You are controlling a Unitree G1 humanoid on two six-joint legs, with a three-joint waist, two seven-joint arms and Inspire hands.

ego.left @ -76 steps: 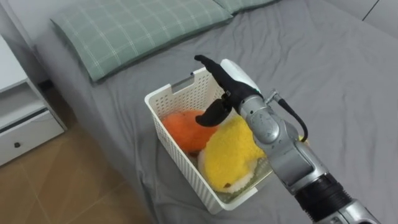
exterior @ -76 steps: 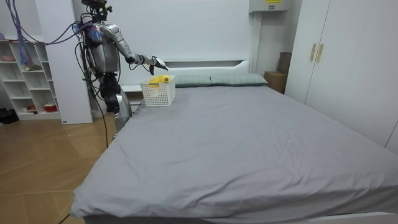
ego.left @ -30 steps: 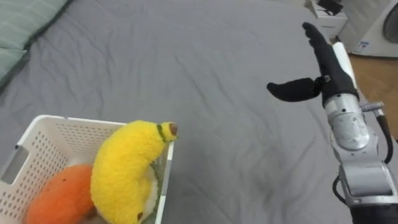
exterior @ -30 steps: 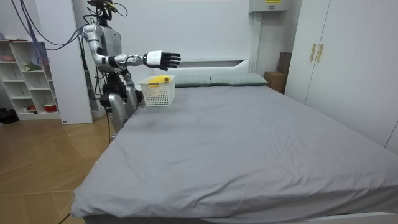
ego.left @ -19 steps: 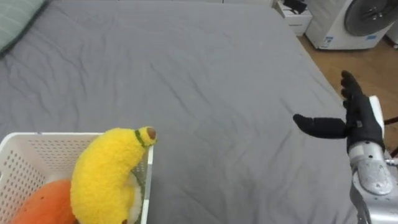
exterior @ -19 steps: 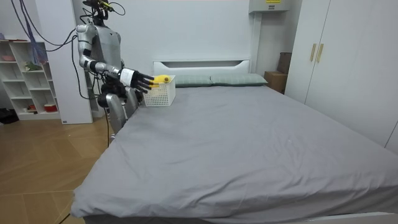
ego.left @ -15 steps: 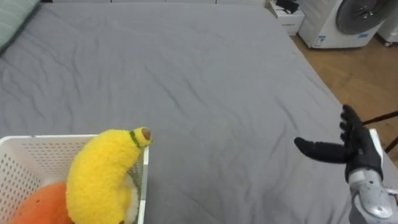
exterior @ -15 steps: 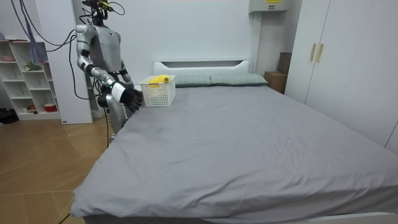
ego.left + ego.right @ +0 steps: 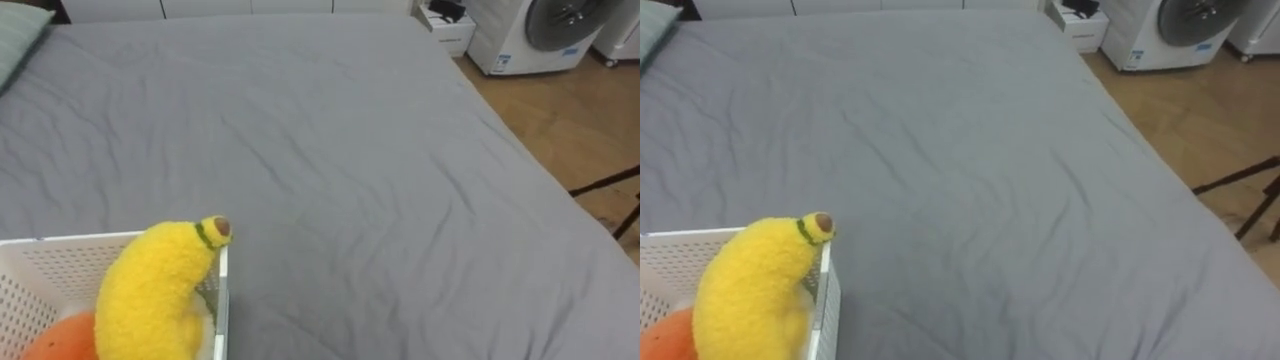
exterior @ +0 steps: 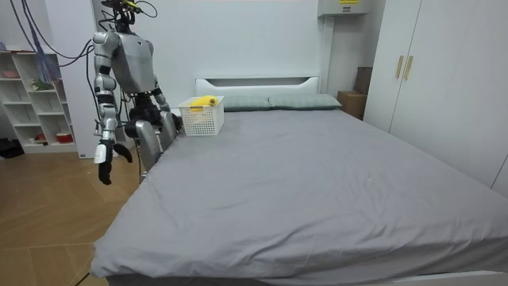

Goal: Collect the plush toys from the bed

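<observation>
stands at the bedside right by the white basket (image 9: pixel 50 275) (head end of the bed (image 9: pixel 350 150), going by the room view). hangs the right hand (image 10: pixel 104 165) low, well apart from the basket, fingers loose and empty; cannot tell the state of the left hand (image 10: pixel 170 125), nearer the basket. finds 2 toys inside the basket: a yellow banana plush (image 9: pixel 155 290) on top, an orange plush (image 9: pixel 55 345) beneath. looks like a last check, so sweep the whole sheet beyond the basket. leaves wide bare room beyond the basket; mind the right edge, dropping to floor (image 9: pixel 570 110).
</observation>
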